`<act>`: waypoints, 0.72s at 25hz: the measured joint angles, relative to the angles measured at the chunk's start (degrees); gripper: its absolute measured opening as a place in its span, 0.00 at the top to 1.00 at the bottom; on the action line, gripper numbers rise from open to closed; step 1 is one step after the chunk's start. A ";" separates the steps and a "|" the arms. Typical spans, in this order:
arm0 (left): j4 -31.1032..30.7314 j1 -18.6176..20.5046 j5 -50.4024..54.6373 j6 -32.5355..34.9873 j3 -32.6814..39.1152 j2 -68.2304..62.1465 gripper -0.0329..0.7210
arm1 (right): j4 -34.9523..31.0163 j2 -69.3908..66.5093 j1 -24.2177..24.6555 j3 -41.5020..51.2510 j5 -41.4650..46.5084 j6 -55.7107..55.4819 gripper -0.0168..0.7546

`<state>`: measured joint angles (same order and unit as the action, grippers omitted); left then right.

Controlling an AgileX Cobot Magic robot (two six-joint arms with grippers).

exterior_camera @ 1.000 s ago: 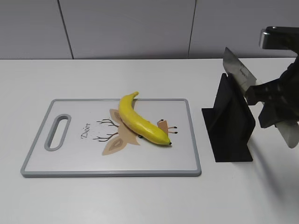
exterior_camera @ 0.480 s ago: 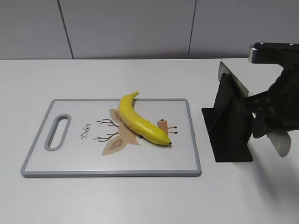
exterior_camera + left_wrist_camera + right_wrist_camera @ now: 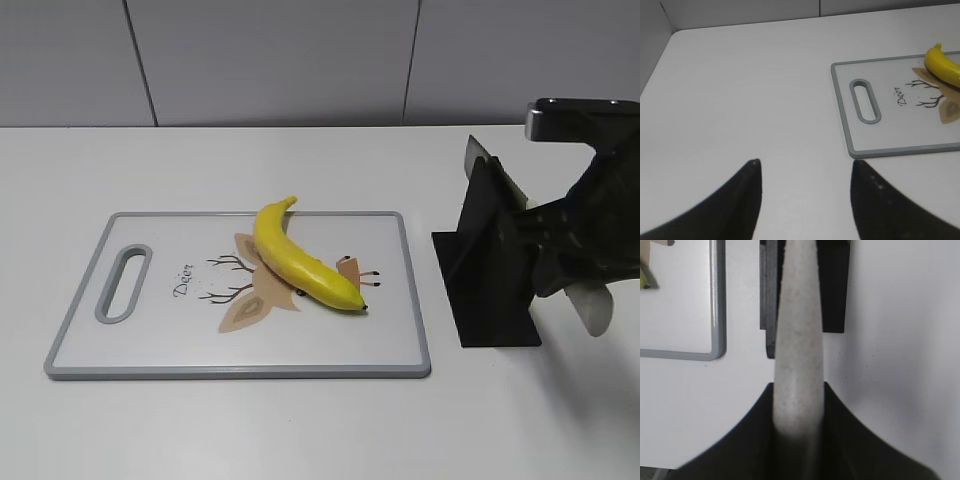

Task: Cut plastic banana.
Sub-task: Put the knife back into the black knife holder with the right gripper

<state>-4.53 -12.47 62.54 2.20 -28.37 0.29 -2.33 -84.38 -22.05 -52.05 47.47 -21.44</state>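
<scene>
Gripping a pale speckled knife handle (image 3: 799,340) between closed jaws, the right gripper (image 3: 585,262) sits above a black knife stand (image 3: 490,262). Only the exterior view shows the steel blade (image 3: 497,172). The left gripper (image 3: 805,172) is spread and empty; the glossy yellow plastic banana (image 3: 945,66) lies beyond its jaws on a grey-rimmed white cutting board (image 3: 860,150).

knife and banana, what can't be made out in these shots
- Knife blade: exterior view, mostly hidden behind the black stand.
- Knife handle: right wrist view, blurred, end buried in the right pincer.
- Banana: left wrist view, cut off by the right edge.
- Left pincer: absent from the exterior view.
</scene>
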 joint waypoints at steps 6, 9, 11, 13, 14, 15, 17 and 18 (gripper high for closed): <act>0.00 0.00 0.00 0.00 0.00 0.00 0.22 | 0.00 -0.12 0.00 0.00 -0.21 -0.05 0.75; 0.00 0.00 0.00 0.00 0.00 0.00 0.22 | 0.00 -0.12 0.00 0.00 -0.48 0.00 0.64; 0.00 0.00 0.00 0.00 0.00 0.00 0.22 | 0.00 -0.12 0.00 0.00 -0.83 0.00 0.47; 0.00 0.00 0.00 0.00 0.00 0.00 0.22 | 0.00 -0.12 0.00 0.00 -1.15 0.05 0.32; 0.00 0.00 0.00 0.00 0.00 0.00 0.22 | 0.00 -0.12 0.00 0.00 -1.29 0.05 0.27; 0.00 0.00 0.00 0.00 0.00 0.00 0.22 | 0.00 -0.12 0.00 0.00 -1.36 0.05 0.25; 0.00 0.00 0.00 0.00 0.00 0.00 0.22 | 0.00 -0.12 0.00 0.00 -1.53 0.05 0.22; 0.00 0.00 0.00 0.00 0.00 0.00 0.22 | 0.00 -0.12 0.00 0.00 -1.53 0.05 0.22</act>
<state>-4.53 -12.47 62.54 2.20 -28.37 0.29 -2.33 -84.50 -22.05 -52.05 45.93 -21.40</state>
